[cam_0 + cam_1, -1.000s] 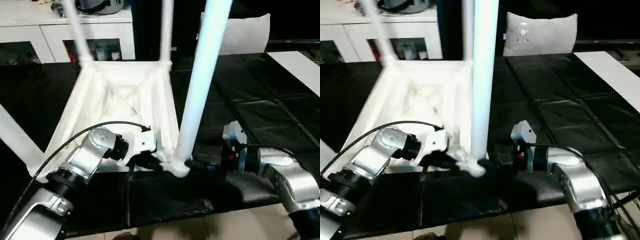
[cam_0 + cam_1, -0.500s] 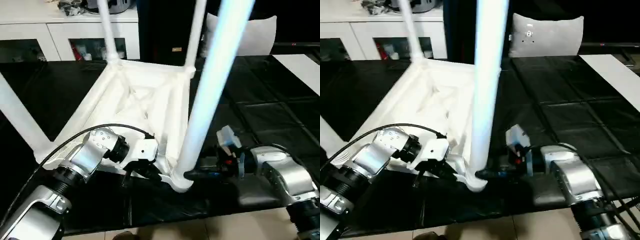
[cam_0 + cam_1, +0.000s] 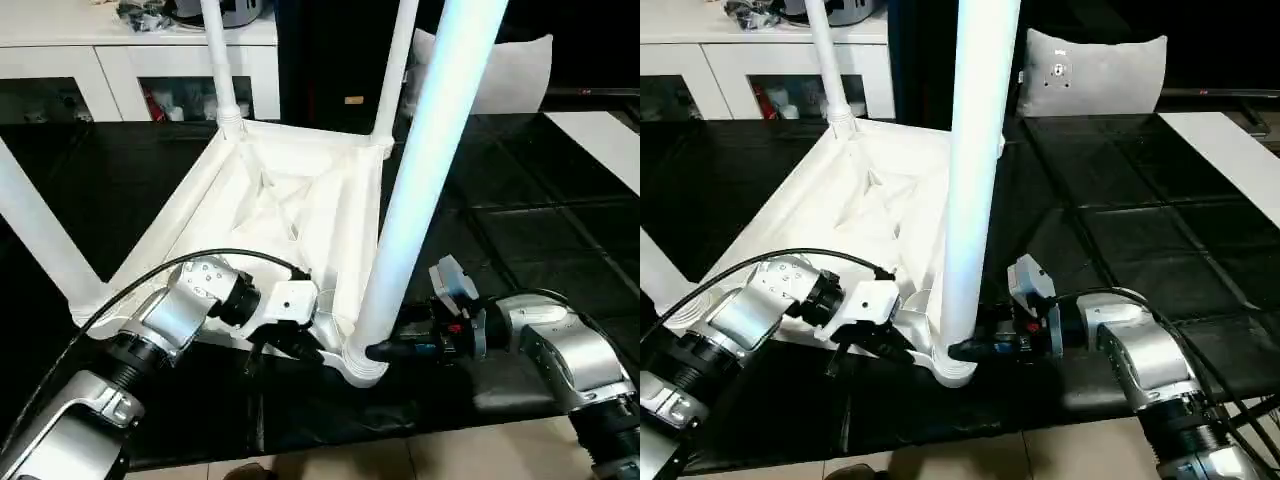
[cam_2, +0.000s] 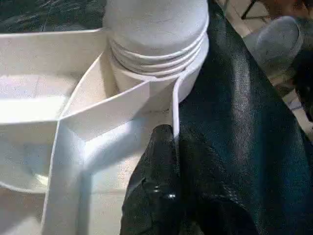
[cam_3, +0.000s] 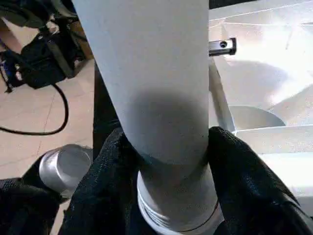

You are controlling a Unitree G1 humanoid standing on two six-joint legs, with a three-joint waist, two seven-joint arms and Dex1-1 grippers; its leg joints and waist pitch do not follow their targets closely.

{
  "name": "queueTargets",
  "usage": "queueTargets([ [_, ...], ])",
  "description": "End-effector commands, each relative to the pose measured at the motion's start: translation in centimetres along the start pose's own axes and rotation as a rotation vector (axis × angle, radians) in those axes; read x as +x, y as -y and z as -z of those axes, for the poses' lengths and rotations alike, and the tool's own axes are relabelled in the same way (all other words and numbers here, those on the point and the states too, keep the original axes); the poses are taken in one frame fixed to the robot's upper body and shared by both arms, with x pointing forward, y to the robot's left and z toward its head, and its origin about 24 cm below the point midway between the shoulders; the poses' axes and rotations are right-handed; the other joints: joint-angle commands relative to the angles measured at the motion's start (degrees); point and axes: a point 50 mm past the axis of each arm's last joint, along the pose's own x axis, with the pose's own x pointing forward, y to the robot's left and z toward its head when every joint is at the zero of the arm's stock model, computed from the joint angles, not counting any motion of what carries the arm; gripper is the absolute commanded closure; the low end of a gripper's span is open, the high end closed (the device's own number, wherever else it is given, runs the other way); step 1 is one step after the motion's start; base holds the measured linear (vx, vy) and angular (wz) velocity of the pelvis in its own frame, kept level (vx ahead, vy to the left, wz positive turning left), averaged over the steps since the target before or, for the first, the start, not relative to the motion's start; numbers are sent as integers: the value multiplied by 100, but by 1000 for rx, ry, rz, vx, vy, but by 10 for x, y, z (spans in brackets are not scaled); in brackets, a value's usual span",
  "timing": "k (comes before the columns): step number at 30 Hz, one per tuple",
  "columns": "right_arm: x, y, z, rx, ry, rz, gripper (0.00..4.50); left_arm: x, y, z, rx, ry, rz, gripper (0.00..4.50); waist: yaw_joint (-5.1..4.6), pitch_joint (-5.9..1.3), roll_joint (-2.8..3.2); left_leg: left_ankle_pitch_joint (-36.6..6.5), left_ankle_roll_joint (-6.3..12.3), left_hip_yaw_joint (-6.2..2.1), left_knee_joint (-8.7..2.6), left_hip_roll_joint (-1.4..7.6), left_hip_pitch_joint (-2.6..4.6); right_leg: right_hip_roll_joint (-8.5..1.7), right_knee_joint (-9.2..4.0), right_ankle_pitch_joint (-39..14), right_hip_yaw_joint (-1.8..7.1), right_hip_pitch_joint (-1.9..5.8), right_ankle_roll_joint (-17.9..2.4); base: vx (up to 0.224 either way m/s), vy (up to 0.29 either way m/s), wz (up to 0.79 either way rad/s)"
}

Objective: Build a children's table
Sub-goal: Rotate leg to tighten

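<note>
The white tabletop [image 3: 290, 200] lies upside down on the black table, ribbed underside up. Three legs stand in its sockets: two far ones [image 3: 222, 70] [image 3: 392, 70] and one at the left [image 3: 35, 235]. The nearest leg [image 3: 420, 170] rises from the near corner socket [image 3: 362, 368]. My right gripper [image 3: 385, 350] is shut on this leg's base; its black fingers [image 5: 105, 191] press both sides of the tube [image 5: 151, 73]. My left gripper [image 3: 300, 345] is shut on the tabletop's thin rim [image 4: 175, 112] right beside that socket.
A white cabinet with glass doors [image 3: 120, 80] stands behind the table, and a grey cushion-like panel [image 3: 510, 70] leans at the back right. The black cover [image 3: 540, 220] stretches to the right. The table's front edge and the floor [image 3: 400, 460] lie just below my grippers.
My right gripper's fingers have closed in around the base of the near leg. My left gripper stays clamped on the rim. The tabletop has shifted.
</note>
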Motion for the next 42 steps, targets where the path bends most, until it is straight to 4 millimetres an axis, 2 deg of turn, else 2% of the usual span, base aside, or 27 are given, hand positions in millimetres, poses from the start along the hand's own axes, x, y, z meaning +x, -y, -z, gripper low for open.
queueTargets([
  [1, 8, -8, -1, 30, 41, -20, 259, 9, -2, -7, -18, 9, -26, 450, -59, -364, -37, -1310, 115, -233, -472, 567, 209, -452, -372, -1440, 299, 170, -1248, 0, 0, 0],
  [2, 8, -8, -1, 33, 44, -14, 259, 9, -3, -7, -23, 12, -30, 450, -49, -352, -8, -1501, 26, -243, -481, 570, 241, -471, -402, -1671, 306, 153, -1215, 0, 0, 0],
  [4, 10, -8, -1, 46, 54, 12, 259, 9, -4, -8, -46, 19, -52, 450, -87, -328, -33, -1835, -127, -268, -508, 568, 255, -479, -448, -2116, 314, 158, -1095, 0, 0, 0],
  [6, 22, -4, 3, 68, 65, 178, 259, 15, -9, -12, -143, 51, -156, 450, -118, -303, 11, -2103, -310, -303, -525, 559, 278, -480, -490, -2444, 318, 119, -996, 0, 0, 0],
  [7, 28, -1, 4, 66, 64, 252, 259, 18, -13, -15, -182, 68, -206, 450, -150, -293, -1, -2212, -368, -302, -526, 552, 278, -478, -494, -2564, 317, 108, -956, 0, 0, 0],
  [9, 32, 2, 5, 81, 67, 320, 259, 21, -16, -18, -211, 89, -244, 450, -274, -274, -25, -2564, -469, -374, -516, 508, 284, -502, -581, -3316, 266, 100, -693, 0, 0, 0],
  [12, 42, 9, 4, 121, 98, 431, 261, 28, -22, -27, -268, 124, -310, 450, -479, -256, -12, -2961, -513, -450, -525, 488, 238, -486, -644, -3751, 191, 112, -456, 0, 0, 0],
  [14, 50, 15, 2, 147, 117, 517, 261, 33, -29, -35, -321, 156, -373, 450, -546, -262, 12, -3116, -523, -470, -509, 469, 266, -486, -690, -3837, 160, 95, -392, 0, 0, 0],
  [15, 57, 21, -1, 157, 126, 597, 261, 36, -36, -42, -362, 180, -438, 450, -628, -259, 13, -3172, -516, -489, -503, 458, 245, -483, -702, -3834, 122, 110, -375, 0, 0, 0],
  [16, 60, 24, -2, 160, 130, 635, 262, 37, -40, -46, -381, 187, -468, 450, -744, -260, 41, -3412, -527, -522, -491, 444, 265, -456, -754, -3808, 20, 112, -326, 0, 0, 0],
  [17, 60, 24, -3, 161, 131, 639, 262, 37, -40, -46, -382, 188, -471, 450, -770, -252, 43, -3475, -508, -536, -498, 444, 262, -455, -778, -3822, -16, 130, -283, 0, 0, 0],
  [19, 67, 39, -8, 233, 170, 827, 262, 41, -50, -57, -433, 218, -577, 450, -858, -252, 110, -3625, -508, -558, -523, 458, 254, -474, -788, -3639, -57, 148, -301, 0, 0, 0],
  [20, 69, 43, -9, 250, 178, 871, 262, 42, -52, -60, -442, 227, -599, 450, -959, -253, 125, -3820, -563, -607, -556, 470, 231, -454, -774, -3461, -126, 181, -317, 0, 0, 0],
  [21, 71, 47, -11, 266, 183, 913, 262, 43, -55, -63, -453, 236, -622, 450, -1016, -262, 141, -3966, -607, -631, -599, 487, 215, -438, -723, -3110, -131, 209, -375, 0, 0, 0],
  [22, 72, 47, -11, 269, 184, 921, 262, 43, -55, -63, -455, 237, -626, 450, -1016, -262, 141, -3966, -607, -631, -599, 487, 215, -438, -723, -3110, -131, 209, -375, 0, 0, 0],
  [23, 75, 50, -15, 260, 203, 930, 262, 44, -56, -66, -451, 236, -645, 450, -1070, -264, 150, -3910, -572, -617, -612, 477, 175, -485, -696, -2814, -81, 223, -498, 0, 0, 0],
  [24, 75, 51, -16, 246, 209, 937, 192, 44, -56, -66, -447, 233, -644, 450, -1097, -274, 126, -3677, -498, -584, -569, 442, 161, -527, -728, -2794, -41, 201, -581, 0, 0, 0],
  [26, 74, 53, -19, 213, 238, 939, 192, 43, -55, -64, -422, 213, -648, 450, -1096, -293, 110, -3128, -303, -535, -501, 418, 119, -596, -741, -2717, 25, 206, -727, 0, 0, 0],
  [28, 72, 54, -20, 209, 254, 950, 171, 42, -53, -61, -407, 200, -645, 450, -1065, -304, 110, -2740, -163, -511, -501, 430, 69, -593, -722, -2478, 53, 234, -822, 0, 0, 0],
  [29, 69, 54, -20, 191, 250, 950, 171, 41, -52, -59, -395, 194, -639, 450, -1017, -341, 111, -2172, 24, -468, -503, 458, 54, -550, -644, -1787, 83, 256, -1034, 0, 0, 0],
  [31, 63, 53, -20, 135, 249, 938, 144, 37, -50, -52, -371, 180, -626, 450, -975, -369, 100, -1789, 213, -437, -491, 474, 35, -513, -573, -1357, 84, 286, -1173, 52, -14, 1],
  [33, 52, 50, -21, 91, 269, 916, 119, 33, -45, -44, -339, 170, -596, 450, -842, -397, 96, -1406, 409, -375, -443, 483, 81, -504, -545, -1032, 110, 268, -1277, 57, -22, 1],
  [34, 51, 50, -21, 88, 271, 915, 107, 33, -45, -44, -337, 170, -593, 450, -842, -397, 96, -1406, 409, -375, -443, 483, 81, -504, -545, -1032, 110, 268, -1277, 59, -44, 4],
  [35, 47, 49, -21, 85, 275, 912, 107, 32, -43, -41, -335, 166, -583, 450, -756, -415, 67, -992, 569, -351, -399, 464, 41, -501, -474, -680, 137, 286, -1371, 59, -44, 4],
  [36, 42, 47, -20, 73, 284, 888, 98, 30, -41, -37, -324, 162, -564, 450, -680, -460, 90, -630, 680, -339, -364, 464, 49, -495, -403, -341, 143, 293, -1439, 41, -51, -1],
  [39, 28, 37, -19, 21, 285, 775, 76, 24, -37, -29, -286, 146, -515, 450, -503, -428, 80, -380, 926, -313, -337, 471, 46, -459, -341, -13, 150, 259, -1529, 0, 0, 0],
  [42, 19, 31, -18, 0, 272, 695, 53, 21, -33, -25, -251, 137, -461, 450, -423, -399, 82, -670, 785, -313, -373, 507, 63, -466, -382, -563, 147, 268, -1429, 0, 0, 0],
])
